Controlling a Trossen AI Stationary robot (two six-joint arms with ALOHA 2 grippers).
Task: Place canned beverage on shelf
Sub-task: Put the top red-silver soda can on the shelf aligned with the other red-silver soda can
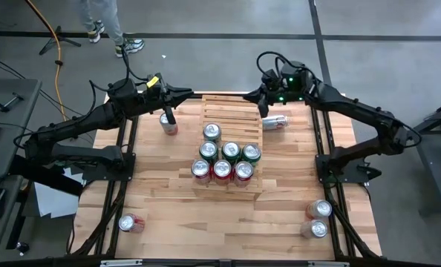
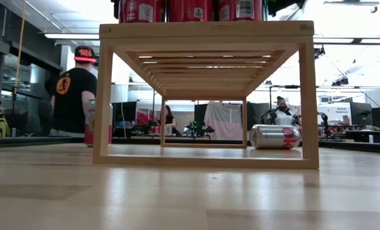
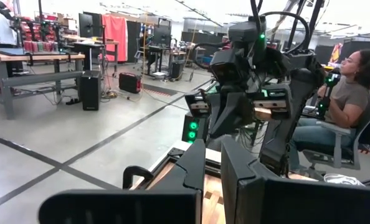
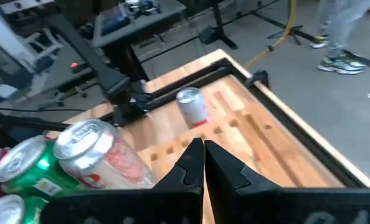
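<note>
The table (image 1: pixel 168 185) is a pale wooden top on a black frame. The shelf (image 1: pixel 232 111) sits at its middle, toward the far edge: a flat-topped rack of pale slats.

Seven upright cans stand on the shelf: three red cans (image 1: pixel 221 170) in the front row, three green cans (image 1: pixel 230 152) behind them, and one single can (image 1: pixel 212 132) behind those.

The left gripper (image 1: pixel 191 92) hangs over the shelf's far left corner, fingers closed together, holding nothing. The right gripper (image 1: pixel 246 95) hangs over the shelf's far right part, fingers likewise closed and empty.

Loose cans on the table:
- An upright can (image 1: pixel 168 123) stands just left of the shelf.
- A toppled can (image 1: pixel 275 122) lies just right of the shelf.
- Two cans (image 1: pixel 317 219) stand near the front right corner.
- One upright can (image 1: pixel 131 222) stands near the front left corner.
</note>
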